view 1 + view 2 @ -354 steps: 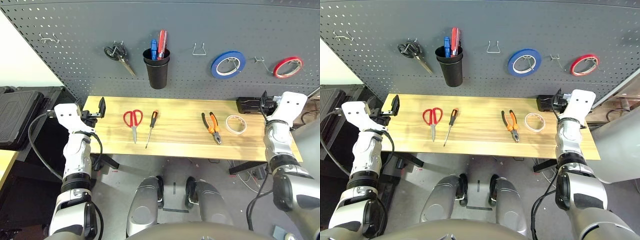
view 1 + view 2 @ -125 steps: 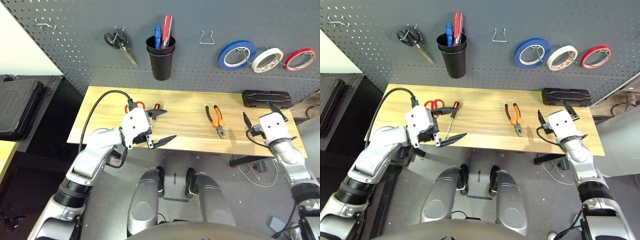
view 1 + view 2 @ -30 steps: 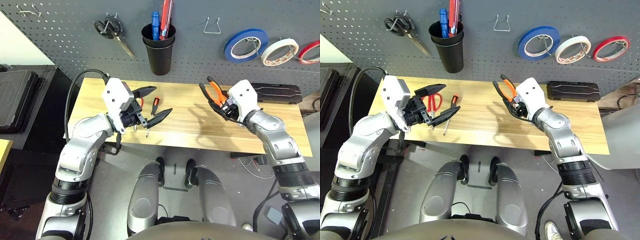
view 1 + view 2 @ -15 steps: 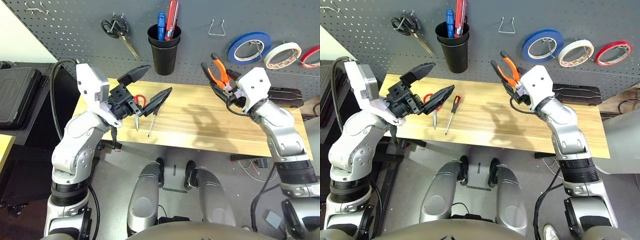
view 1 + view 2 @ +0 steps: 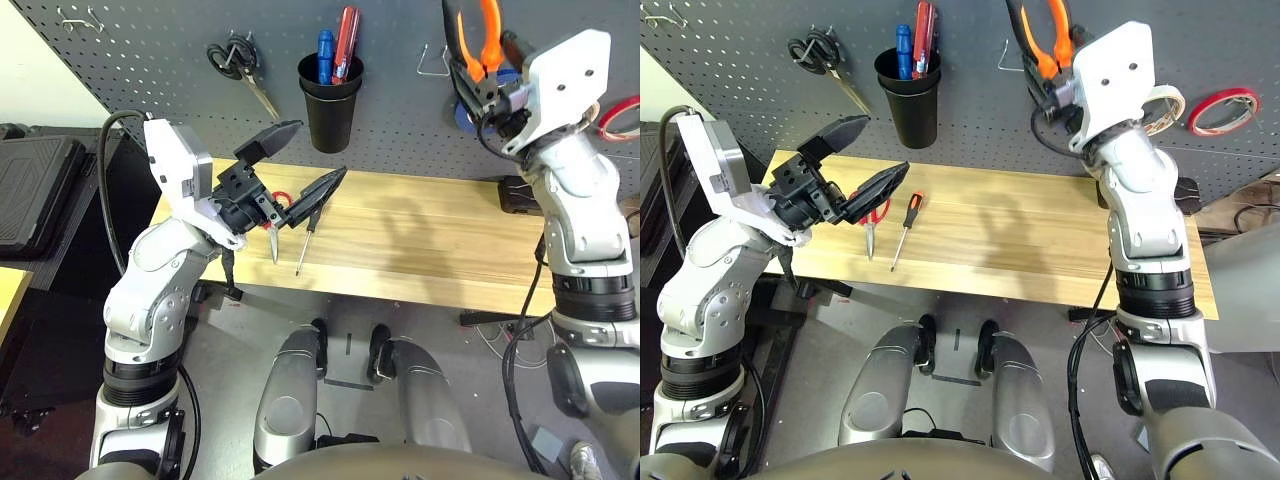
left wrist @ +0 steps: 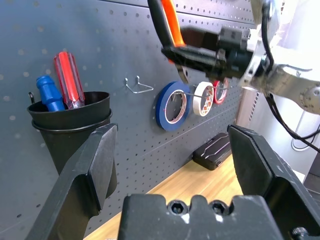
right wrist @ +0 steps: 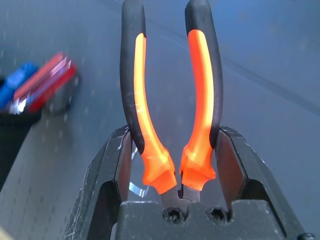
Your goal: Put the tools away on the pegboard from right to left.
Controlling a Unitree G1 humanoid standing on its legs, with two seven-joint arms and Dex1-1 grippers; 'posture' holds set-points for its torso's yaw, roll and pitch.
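At the pegboard, pliers raised beside the free hook

In front of the board, the right gripper holds the pliers low on their handles, its fingers spread to either side of them. The handles point up and away from the wrist; the metal nose points back down between the fingers. So the long axis runs with the fingers, roughly upright with some lean, and the tool stands off the board.

The free hook sits between the cup and the blue roll. From the head, it lies just to the left of the pliers, and beyond them towards the board. The right arm, already there, is the one to use. The coming move probably calls for a shift left and then in, with the open handles lined up on the wire. Too far right, they could knock the blue roll.

The left gripper is wide and empty, nearer the cup. Below, the scissors and screwdriver lie on the table, likely the later turns.
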